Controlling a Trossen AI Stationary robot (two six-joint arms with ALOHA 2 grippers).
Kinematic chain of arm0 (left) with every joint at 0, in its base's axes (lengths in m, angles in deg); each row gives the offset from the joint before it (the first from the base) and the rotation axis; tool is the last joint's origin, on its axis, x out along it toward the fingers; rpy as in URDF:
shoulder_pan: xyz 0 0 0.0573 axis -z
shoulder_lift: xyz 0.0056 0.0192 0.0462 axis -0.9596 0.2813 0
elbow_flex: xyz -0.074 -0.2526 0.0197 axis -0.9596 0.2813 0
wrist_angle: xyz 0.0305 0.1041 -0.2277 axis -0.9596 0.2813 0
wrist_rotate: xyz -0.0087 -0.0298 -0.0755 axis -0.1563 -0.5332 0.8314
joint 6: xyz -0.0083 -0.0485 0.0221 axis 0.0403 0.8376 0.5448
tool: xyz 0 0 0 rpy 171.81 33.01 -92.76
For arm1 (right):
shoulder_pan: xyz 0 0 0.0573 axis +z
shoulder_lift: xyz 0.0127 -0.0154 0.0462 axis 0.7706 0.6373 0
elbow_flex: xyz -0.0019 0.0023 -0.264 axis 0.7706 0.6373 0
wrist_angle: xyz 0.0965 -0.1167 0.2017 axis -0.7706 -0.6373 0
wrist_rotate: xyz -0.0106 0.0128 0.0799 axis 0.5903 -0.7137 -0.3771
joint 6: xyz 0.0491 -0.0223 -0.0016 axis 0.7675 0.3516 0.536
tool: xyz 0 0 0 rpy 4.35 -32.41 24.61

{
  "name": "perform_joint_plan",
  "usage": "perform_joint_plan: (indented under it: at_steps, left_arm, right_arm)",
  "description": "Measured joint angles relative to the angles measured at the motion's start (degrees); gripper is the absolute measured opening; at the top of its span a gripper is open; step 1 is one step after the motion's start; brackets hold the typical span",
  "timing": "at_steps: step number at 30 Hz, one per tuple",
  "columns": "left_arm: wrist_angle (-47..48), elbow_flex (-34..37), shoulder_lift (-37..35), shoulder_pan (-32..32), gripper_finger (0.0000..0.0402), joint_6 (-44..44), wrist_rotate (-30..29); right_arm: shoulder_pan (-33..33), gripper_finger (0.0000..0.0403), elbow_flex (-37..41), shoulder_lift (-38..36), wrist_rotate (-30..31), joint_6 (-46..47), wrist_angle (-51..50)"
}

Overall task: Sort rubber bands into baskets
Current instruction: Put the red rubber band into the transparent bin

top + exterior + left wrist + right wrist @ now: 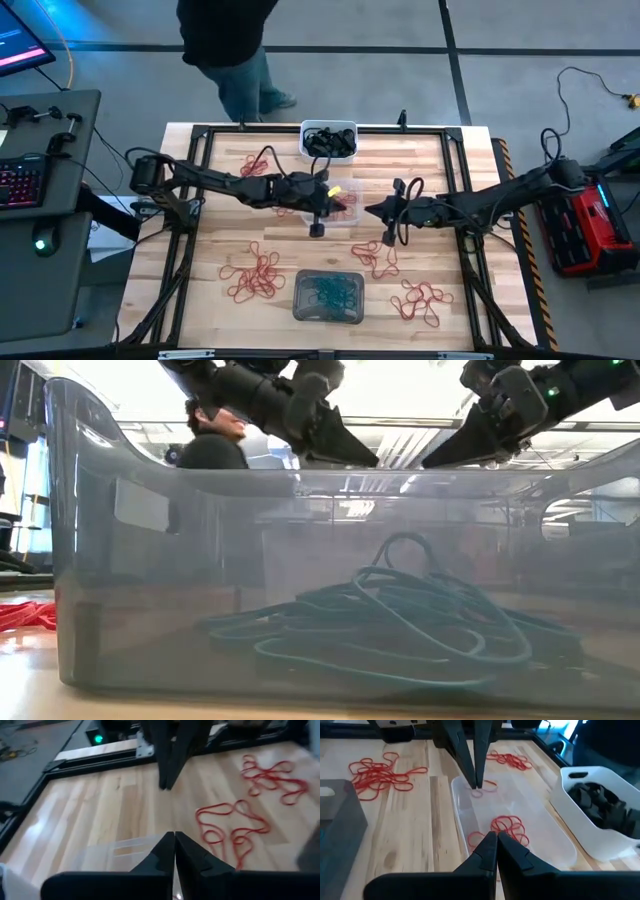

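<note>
The clear basket stands mid-table and holds a few red rubber bands. My left gripper is shut. It points mostly sideways to the right over the basket's middle, its tips high above the red bands, with nothing seen between the fingers. It also shows in the high view. My right gripper is shut and empty above the basket's right end. The white basket holds black bands. The grey basket holds teal bands. Loose red bands lie on the table.
More red band heaps lie on the wood at the near right, in the middle and at the far left. A black frame runs round the table. A person stands beyond the far edge.
</note>
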Motion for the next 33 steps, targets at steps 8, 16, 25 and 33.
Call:
perform_joint_plan:
  at_steps: [8, 16, 25, 33]
  left_arm:
    - [0.4, 0.1, -2.4, 0.2, 0.0001, -0.5, 1.7]
    - [-12.3, 10.5, -6.9, -0.6, 0.0, 2.4, 5.2]
    - [-1.7, 19.8, -22.9, -0.3, 0.0, 4.1, 0.5]
    - [19.9, 21.3, -32.0, -0.4, 0.0, 8.7, -2.8]
  right_arm:
    - [-2.9, 0.0, 0.0, 5.1, -4.1, -2.6, 6.1]
    - [-3.6, 0.0, 0.0, 6.3, -4.5, -5.6, 10.5]
    - [-3.8, 0.0, 0.0, 6.5, -6.5, -5.1, 12.6]
    - [-3.6, 0.0, 0.0, 6.5, -6.4, -2.8, 12.7]
